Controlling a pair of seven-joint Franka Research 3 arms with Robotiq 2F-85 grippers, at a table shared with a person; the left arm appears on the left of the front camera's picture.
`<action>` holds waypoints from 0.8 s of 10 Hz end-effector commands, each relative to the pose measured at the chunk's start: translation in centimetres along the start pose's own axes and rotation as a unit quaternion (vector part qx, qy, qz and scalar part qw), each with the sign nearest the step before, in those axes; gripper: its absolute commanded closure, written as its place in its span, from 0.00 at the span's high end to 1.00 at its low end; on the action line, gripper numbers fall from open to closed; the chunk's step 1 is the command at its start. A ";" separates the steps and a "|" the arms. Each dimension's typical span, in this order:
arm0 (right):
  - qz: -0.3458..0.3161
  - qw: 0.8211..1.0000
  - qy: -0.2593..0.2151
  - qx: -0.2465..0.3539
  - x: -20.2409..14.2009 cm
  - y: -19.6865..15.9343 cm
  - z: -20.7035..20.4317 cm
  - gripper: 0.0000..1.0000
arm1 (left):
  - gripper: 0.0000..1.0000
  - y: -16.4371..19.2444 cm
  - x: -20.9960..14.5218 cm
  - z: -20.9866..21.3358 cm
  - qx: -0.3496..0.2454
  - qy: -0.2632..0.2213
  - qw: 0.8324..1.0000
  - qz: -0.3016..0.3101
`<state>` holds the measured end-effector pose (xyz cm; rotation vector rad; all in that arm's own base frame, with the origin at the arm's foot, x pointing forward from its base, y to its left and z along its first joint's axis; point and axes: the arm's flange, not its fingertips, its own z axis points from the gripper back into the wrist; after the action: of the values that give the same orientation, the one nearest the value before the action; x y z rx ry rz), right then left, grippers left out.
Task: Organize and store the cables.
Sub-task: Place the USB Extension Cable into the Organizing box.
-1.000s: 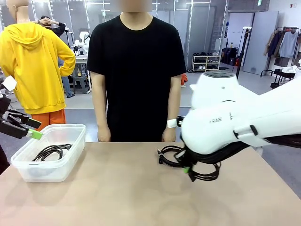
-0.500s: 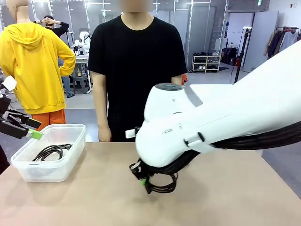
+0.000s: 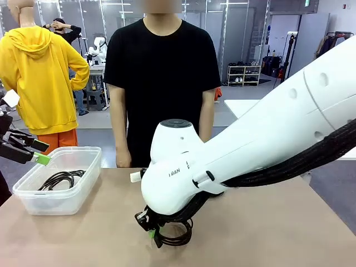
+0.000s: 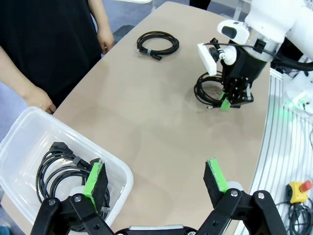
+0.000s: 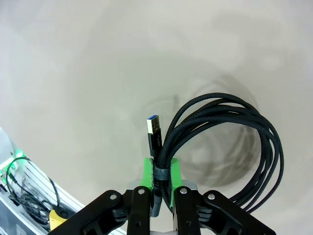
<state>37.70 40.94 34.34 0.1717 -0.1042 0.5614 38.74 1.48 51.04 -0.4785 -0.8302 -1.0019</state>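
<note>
**A:** What is changing for us right now?

**B:** We are sweeping our right arm across the desk [image 3: 278, 233]. A second ago our right pincer [image 3: 151, 233] was working over on the right side. Now it is hanging low over the near middle, about to set the coil down on the desk.

**A:** Are we carrying anything?

**B:** Yes. The right pincer is squeezing tight on the held coil [image 5: 230, 142], pinching it where the strands are bunched together. The silver plug [image 5: 154, 129] is sticking up beside the pads. The loop is dangling close to the desk, and we cannot tell whether it is brushing the surface.

**A:** And our other side?

**B:** Our left pincer [image 4: 156, 178] is standing wide and gripping nothing, hovering by the tub's edge.

**A:** Where are the other cables sitting?

**B:** The stored coil [image 4: 56, 166] is lying inside the tub. The far coil [image 4: 157, 44] is waiting on the desk near the person's hand [image 4: 105, 41].

**A:** So what are we making of that?

**B:** We are judging ourselves ready to set down the second cable. We are going to need to open the right pincer to leave it on the desk. After that, the far coil is looking like our last pickup.
</note>
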 end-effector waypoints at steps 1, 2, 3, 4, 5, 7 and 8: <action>0.003 1.000 -0.009 0.002 0.7 0.3 -1.0 0.08 | 1.00 0.2 0.2 0.1 -0.004 0.000 1.000 0.001; 0.011 1.000 -0.004 0.008 0.6 0.3 -1.4 0.08 | 1.00 0.2 0.2 0.1 -0.004 0.000 1.000 0.001; 0.009 1.000 -0.003 0.009 0.4 0.4 -1.3 0.29 | 1.00 0.2 0.2 0.1 -0.004 0.000 1.000 0.001; 0.009 1.000 -0.005 0.005 0.2 0.0 -0.8 0.72 | 1.00 0.0 0.0 0.0 0.000 0.000 1.000 0.000; 0.008 1.000 -0.007 0.010 -0.1 -0.2 -0.3 0.85 | 1.00 0.1 0.6 -0.4 -0.015 0.015 1.000 -0.016; 0.014 0.999 -0.018 0.023 -1.1 -1.1 1.2 1.00 | 1.00 0.2 2.3 -1.2 -0.028 0.029 0.999 -0.015; 0.030 0.999 -0.030 0.020 -1.9 -2.0 2.3 1.00 | 1.00 0.1 3.1 -1.6 -0.033 0.037 0.999 -0.017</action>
<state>37.89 40.27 35.41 0.2046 -0.1309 0.5842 39.52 -0.82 51.54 -0.4759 -0.7931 -1.0601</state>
